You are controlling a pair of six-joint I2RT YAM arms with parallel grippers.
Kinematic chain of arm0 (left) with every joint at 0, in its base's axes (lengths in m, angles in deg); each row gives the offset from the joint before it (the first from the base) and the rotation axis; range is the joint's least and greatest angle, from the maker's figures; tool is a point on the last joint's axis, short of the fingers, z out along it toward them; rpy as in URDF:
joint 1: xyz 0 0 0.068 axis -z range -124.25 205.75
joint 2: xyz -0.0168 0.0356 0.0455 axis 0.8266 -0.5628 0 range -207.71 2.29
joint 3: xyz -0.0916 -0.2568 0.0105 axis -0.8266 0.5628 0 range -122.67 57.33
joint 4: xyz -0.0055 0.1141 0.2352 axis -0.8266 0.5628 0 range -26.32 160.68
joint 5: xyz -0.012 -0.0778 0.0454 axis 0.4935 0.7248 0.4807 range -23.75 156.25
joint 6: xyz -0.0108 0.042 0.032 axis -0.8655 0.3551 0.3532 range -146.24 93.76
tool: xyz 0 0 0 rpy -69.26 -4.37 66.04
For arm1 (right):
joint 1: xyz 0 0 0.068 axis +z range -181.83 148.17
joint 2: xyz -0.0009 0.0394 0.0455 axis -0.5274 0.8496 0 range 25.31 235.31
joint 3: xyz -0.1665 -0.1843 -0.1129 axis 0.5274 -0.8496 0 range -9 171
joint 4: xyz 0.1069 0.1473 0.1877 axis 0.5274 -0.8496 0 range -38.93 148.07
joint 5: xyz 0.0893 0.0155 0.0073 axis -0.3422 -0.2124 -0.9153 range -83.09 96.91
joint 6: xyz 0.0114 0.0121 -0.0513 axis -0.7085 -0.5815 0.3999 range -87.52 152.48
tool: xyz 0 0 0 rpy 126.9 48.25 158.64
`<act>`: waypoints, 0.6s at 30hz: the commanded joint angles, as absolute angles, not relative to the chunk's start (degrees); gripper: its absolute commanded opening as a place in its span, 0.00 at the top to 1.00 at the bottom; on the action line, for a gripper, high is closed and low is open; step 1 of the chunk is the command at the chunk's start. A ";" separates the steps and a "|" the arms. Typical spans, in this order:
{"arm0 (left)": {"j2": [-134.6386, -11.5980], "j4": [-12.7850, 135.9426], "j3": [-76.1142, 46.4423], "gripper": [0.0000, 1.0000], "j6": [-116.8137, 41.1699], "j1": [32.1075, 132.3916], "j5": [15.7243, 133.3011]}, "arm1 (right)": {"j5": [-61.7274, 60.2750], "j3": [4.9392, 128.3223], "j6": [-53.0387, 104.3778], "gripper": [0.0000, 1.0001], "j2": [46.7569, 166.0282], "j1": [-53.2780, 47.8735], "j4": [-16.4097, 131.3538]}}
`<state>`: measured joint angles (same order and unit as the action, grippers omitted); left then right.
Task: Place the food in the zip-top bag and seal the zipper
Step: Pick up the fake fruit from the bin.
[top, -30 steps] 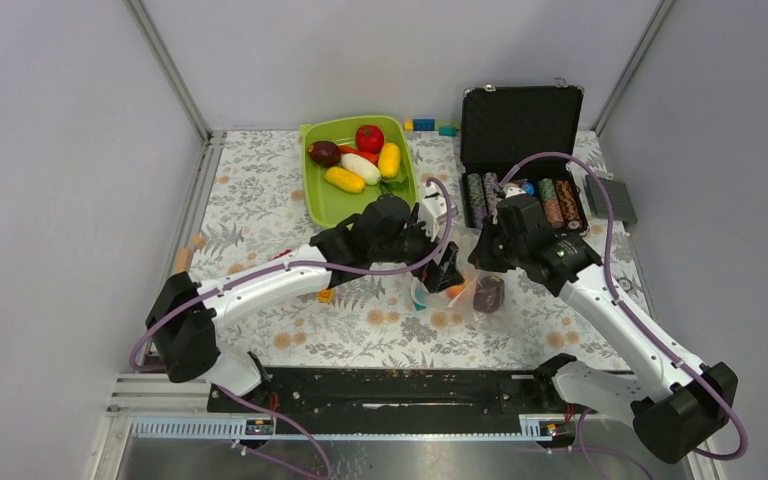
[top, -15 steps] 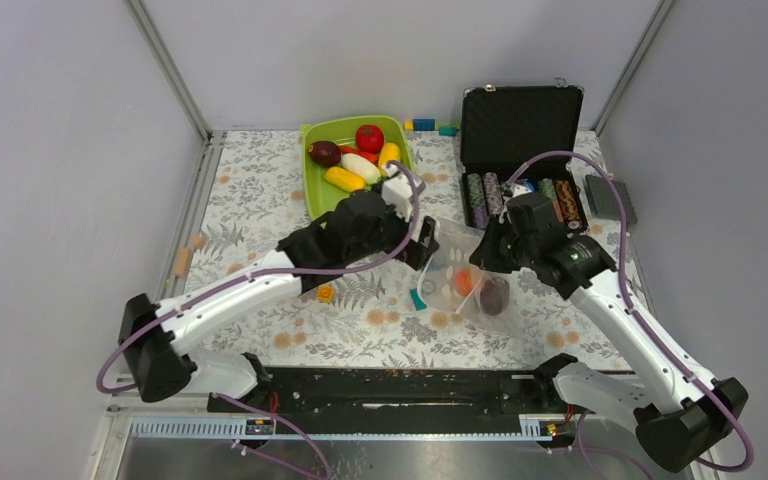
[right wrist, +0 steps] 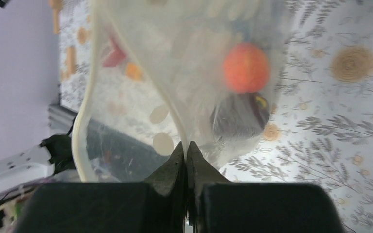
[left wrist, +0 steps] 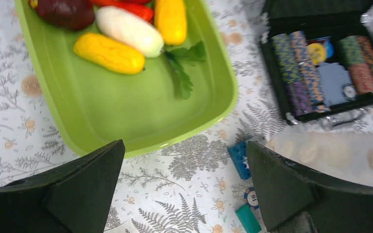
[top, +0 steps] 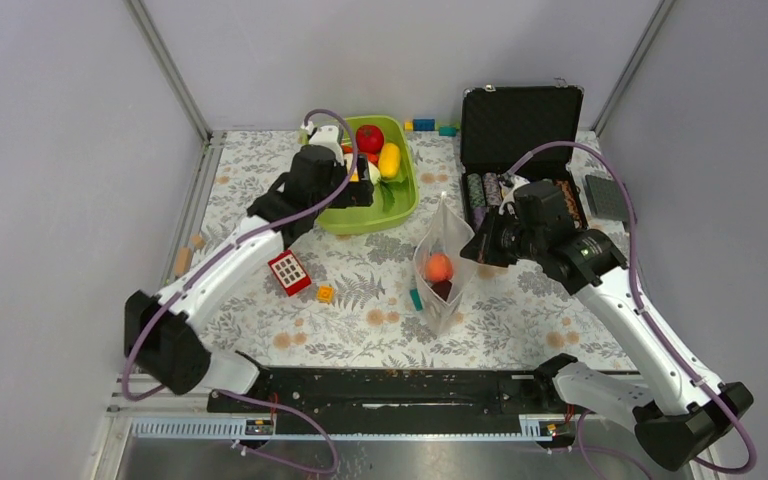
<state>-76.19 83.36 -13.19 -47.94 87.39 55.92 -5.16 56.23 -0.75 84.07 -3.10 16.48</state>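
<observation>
The clear zip-top bag [top: 442, 262] hangs upright from my right gripper [top: 477, 249], which is shut on its rim. In the right wrist view the gripper [right wrist: 187, 147] pinches one side of the bag's mouth [right wrist: 126, 97], which gapes open. Inside lie an orange-red piece [right wrist: 246, 67] and a dark maroon piece [right wrist: 239, 116]. My left gripper [top: 359, 191] is open and empty over the near part of the green tray [top: 381, 216]. In the left wrist view the gripper [left wrist: 184, 160] is just short of the tray's rim [left wrist: 141, 145]. The tray holds maroon [left wrist: 65, 12], white [left wrist: 128, 31], yellow [left wrist: 109, 52] and red [left wrist: 126, 7] food.
An open black case of poker chips [top: 520, 130] stands at the back right, with a grey block [top: 610, 198] beside it. A red block [top: 288, 270], a small orange block [top: 326, 293] and a teal block [top: 416, 298] lie on the flowered cloth. Blue [left wrist: 238, 160] and teal blocks lie near the bag.
My left gripper moved away from the bag and swung back left to the green tray. My right gripper lifted the bag, which now hangs upright with two pieces inside.
</observation>
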 commanded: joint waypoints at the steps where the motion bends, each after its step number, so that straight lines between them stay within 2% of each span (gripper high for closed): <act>1: -83.72 84.88 -19.02 0.01 -51.78 82.73 58.89 | 8.61 56.79 0.33 1.00 86.22 -3.56 12.11; 6: -93.94 85.21 -26.05 0.01 -52.65 79.41 57.86 | 20.00 57.16 2.85 1.00 89.32 -3.84 8.18; 14: -110.59 87.25 -39.69 0.01 -65.35 74.25 55.47 | 19.65 56.42 4.72 1.00 89.40 -3.97 10.84; 18: -114.58 86.33 -41.12 0.01 -76.37 72.79 53.36 | 19.89 55.98 5.02 1.00 88.13 -4.02 11.20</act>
<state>-112.67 87.82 -37.84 -64.13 74.16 56.49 17.57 56.05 3.62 90.13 -3.73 10.17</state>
